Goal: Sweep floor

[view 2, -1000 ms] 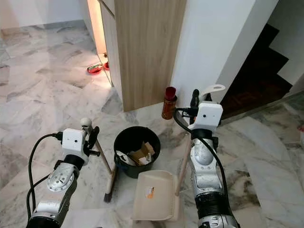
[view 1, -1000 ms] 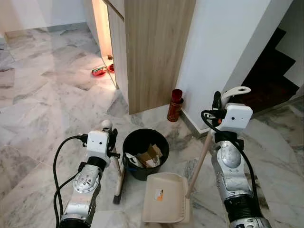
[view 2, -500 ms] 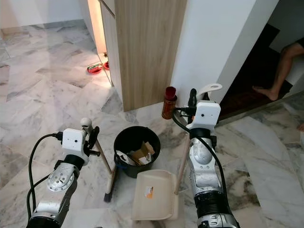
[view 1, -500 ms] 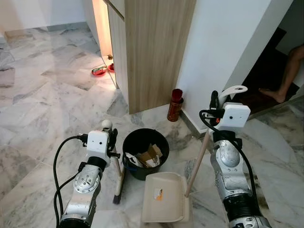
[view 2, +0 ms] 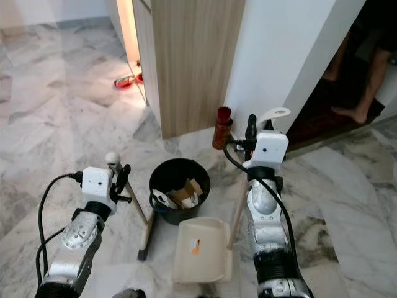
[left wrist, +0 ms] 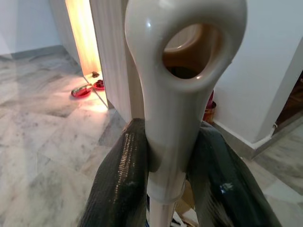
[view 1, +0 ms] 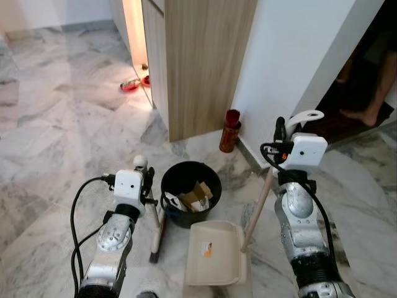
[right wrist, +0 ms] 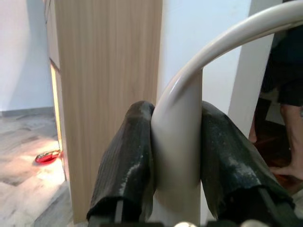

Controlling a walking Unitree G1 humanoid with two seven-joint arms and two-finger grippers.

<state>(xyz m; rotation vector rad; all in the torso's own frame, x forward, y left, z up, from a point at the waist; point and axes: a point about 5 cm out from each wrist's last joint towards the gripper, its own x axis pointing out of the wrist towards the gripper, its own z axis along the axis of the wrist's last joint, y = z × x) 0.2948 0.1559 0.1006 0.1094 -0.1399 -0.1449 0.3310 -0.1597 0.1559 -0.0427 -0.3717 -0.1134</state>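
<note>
**Broom and dustpan held beside the bin**

The left gripper (left wrist: 165, 156) pinches the broom (view 1: 156, 230) just under its looped handle end; the bristles rest on the marble floor (view 1: 56, 143). The right gripper (right wrist: 176, 156) clamps the dustpan (view 1: 214, 253) handle. A black bin (view 1: 189, 194) of scraps stands between them. The right wrist view catches a person's legs (right wrist: 289, 123).

home | marble floor (view 1: 56, 118) | wood cabinet (view 1: 198, 62) (stairwell beside)
</note>
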